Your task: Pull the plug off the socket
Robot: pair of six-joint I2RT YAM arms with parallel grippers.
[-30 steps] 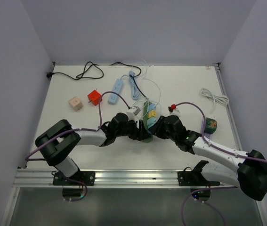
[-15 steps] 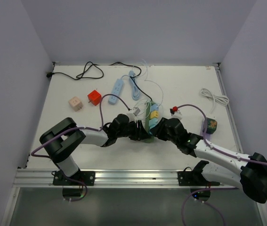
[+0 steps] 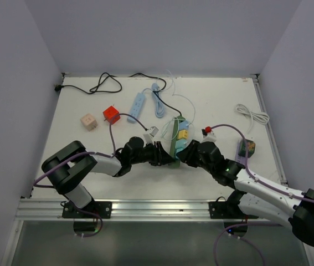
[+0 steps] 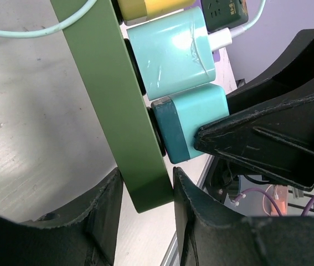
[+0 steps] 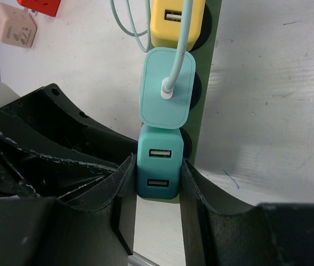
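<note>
The teal plug (image 5: 158, 166), a block with two USB ports, sits in the end socket of the green power strip (image 5: 207, 83). As far as both wrist views show, its base is against the strip's face. The strip lies near the middle of the table (image 3: 223, 100), running roughly from 6 to 12 o'clock in the overhead view, with the teal plug at its 6 o'clock end.

The right gripper (image 5: 157, 185) reaches in from 4 o'clock and is narrowed onto the teal plug, one finger on each side face. The left gripper (image 4: 145, 202) comes from 9 o'clock and is clamped on the same end of the strip, with a finger against each broad face.

Next along the strip towards 12 o'clock, just beside the teal plug, is a pale mint charger (image 5: 166, 88), then a yellow plug (image 5: 176, 16).

Further out, a red cube adapter (image 3: 111, 114) and a beige cube (image 3: 88, 121) lie at 10 o'clock from the strip. A light blue power strip (image 3: 139, 101) lies at 11 o'clock, with a black cable (image 3: 106, 84) beyond it. A coiled white cable (image 3: 253, 116) lies at 2 o'clock, and a small green block (image 3: 248, 147) at 3 o'clock, well apart.
</note>
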